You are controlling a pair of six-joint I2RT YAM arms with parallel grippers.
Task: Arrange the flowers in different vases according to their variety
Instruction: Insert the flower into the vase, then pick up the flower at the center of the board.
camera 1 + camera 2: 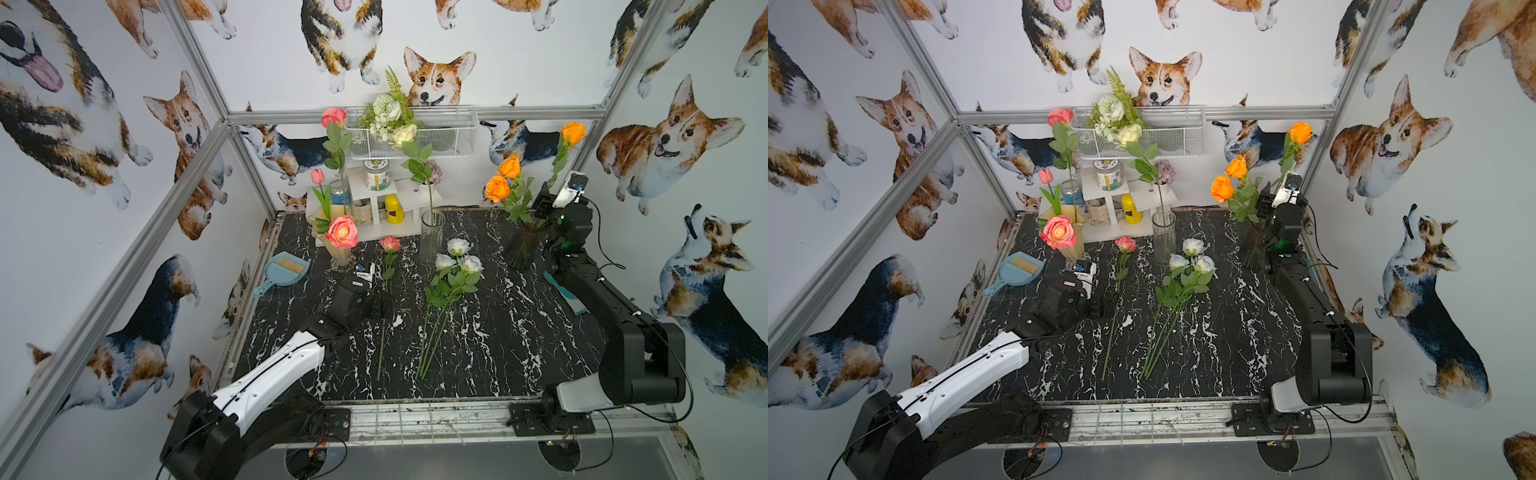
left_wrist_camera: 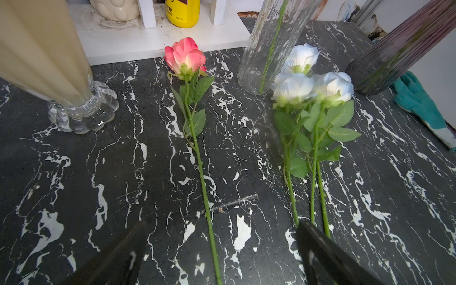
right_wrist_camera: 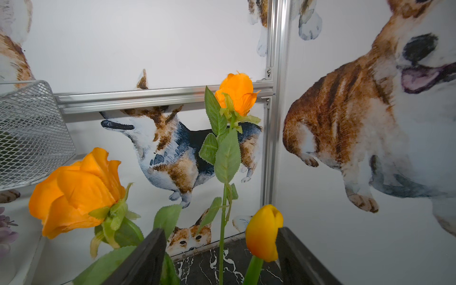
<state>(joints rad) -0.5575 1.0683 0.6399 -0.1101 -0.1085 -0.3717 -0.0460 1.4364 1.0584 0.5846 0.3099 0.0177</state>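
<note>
Bench point(image 1: 519, 332): black marble-patterned top, carrying every item below. Left arm point(image 1: 270, 374): white and black, reaching in over the bench's near left part. Right arm point(image 1: 602, 299): black, stretched along the right edge to the far right corner. Creamy-yellow vase point(image 1: 338, 255): far left, upright on a clear foot; holds two pink roses, one tall point(image 1: 333, 116) and one low point(image 1: 341, 232), and a pink tulip point(image 1: 317, 176). Clear glass vase point(image 1: 432, 237): far centre, upright; holds a single cream rose point(image 1: 404, 134). Dark purple vase point(image 1: 523, 245): far right, upright, just beside the right arm; holds three orange roses point(image 1: 497, 188) and an orange tulip point(image 3: 264, 234). White roses point(image 2: 313, 88): three, lying together on the bench, heads near the foot of the clear glass vase. Pink rose point(image 2: 185, 56): one, lying flat on the bench to the left of the white roses. Left pincer point(image 2: 222, 223): jaws spread wide, low over the bench, straddling the lying pink rose's stem, gripping nothing. Right pincer point(image 3: 220, 232): jaws apart above the dark purple vase; the orange tulip's head stands between them, close against one finger, not clamped.
</note>
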